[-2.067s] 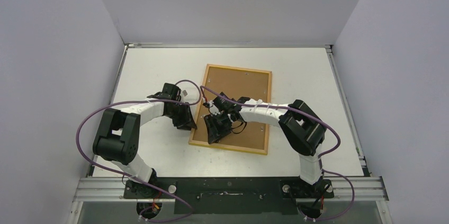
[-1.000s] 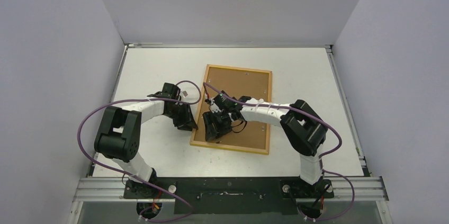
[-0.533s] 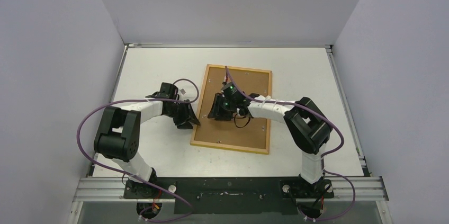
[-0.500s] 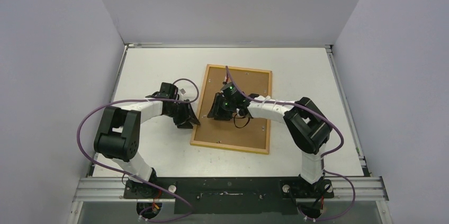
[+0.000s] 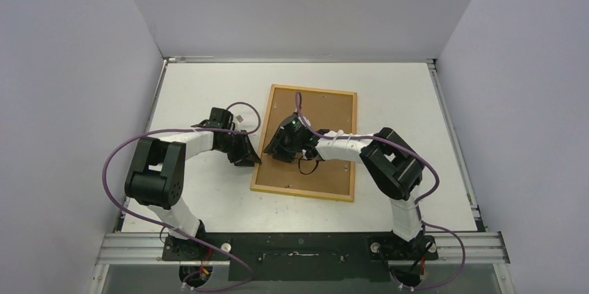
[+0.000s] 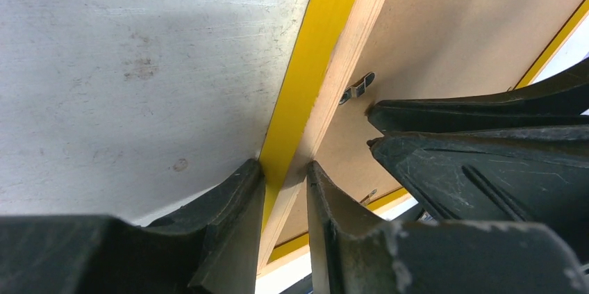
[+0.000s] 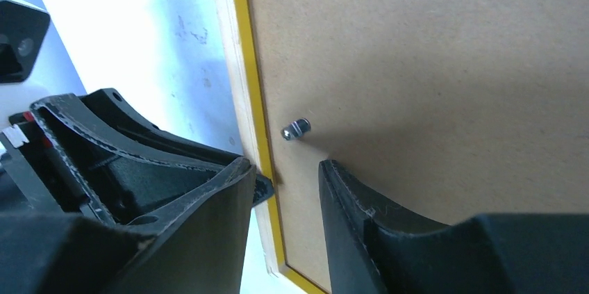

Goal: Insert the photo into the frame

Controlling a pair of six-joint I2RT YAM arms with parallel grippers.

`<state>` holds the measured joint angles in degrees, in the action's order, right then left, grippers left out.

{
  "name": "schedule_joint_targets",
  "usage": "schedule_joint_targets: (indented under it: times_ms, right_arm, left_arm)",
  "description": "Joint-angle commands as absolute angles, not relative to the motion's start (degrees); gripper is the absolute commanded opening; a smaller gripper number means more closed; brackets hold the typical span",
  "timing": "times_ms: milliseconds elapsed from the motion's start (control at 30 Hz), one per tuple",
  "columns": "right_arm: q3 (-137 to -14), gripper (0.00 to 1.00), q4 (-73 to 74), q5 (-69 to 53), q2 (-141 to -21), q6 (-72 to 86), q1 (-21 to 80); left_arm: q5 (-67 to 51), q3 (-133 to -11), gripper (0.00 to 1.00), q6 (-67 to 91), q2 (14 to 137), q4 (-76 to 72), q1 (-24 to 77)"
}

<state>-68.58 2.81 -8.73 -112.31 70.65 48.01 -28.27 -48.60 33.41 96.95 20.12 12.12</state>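
At the left rail of the frame (image 6: 319, 44), the left gripper (image 6: 285, 169) was clamped across the yellow-and-wood edge, with one finger on the table side and one on the board side. Just beside it, the right gripper (image 7: 285, 169) hovered with its jaws parted and nothing between them. It was just inside the same rail near a small metal tab (image 7: 295, 128) at the edge of the backing board (image 7: 444, 64). Beyond the two grippers, the frame lay back-up on the white table (image 5: 201, 92), the brown board filling its opening. The photo was nowhere in sight, and whether it lay under the board could not be told. If it did, the job looked nearly finished, with only the tabs left to secure. If not, the board would have to come out first.
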Motion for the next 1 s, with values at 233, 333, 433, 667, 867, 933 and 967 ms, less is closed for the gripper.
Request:
schedule_joint_targets:
  times_ms: [233, 333, 433, 667, 867, 933, 967]
  right_arm:
    - [-71.79, 0.39, 0.44, -3.75, -116.72, 73.29, 48.69]
    - [-72.10, 0.40, -1.59, -4.07, -117.52, 72.64, 48.69]
    - [-72.78, 0.39, -2.14, -4.44, -118.24, 71.31, 48.69]
    - [-72.29, 0.39, -5.18, -7.45, -119.55, 69.09, 48.70]
    - [-71.55, 0.39, -7.14, -10.64, -120.15, 68.59, 48.54]
    - [-71.38, 0.39, -7.45, -11.46, -120.25, 68.40, 48.39]
    - [-71.25, 0.39, -7.65, -11.84, -120.24, 68.38, 48.30]
  left_arm:
    - [-21.62, -48.64, 0.23, 31.64, 100.18, 21.59, 12.16]
    - [-21.86, -48.77, 0.23, 31.60, 100.58, 21.78, 12.21]
    - [-22.05, -48.93, 0.23, 31.56, 100.89, 21.71, 12.13]
    - [-22.30, -48.94, 0.23, 31.46, 101.38, 21.88, 12.16]
    - [-22.32, -49.02, 0.23, 31.38, 101.56, 21.89, 12.13]
    - [-22.32, -49.03, 0.23, 31.38, 101.58, 21.88, 12.20]
    - [-22.40, -49.00, 0.23, 31.39, 101.62, 21.88, 12.17]
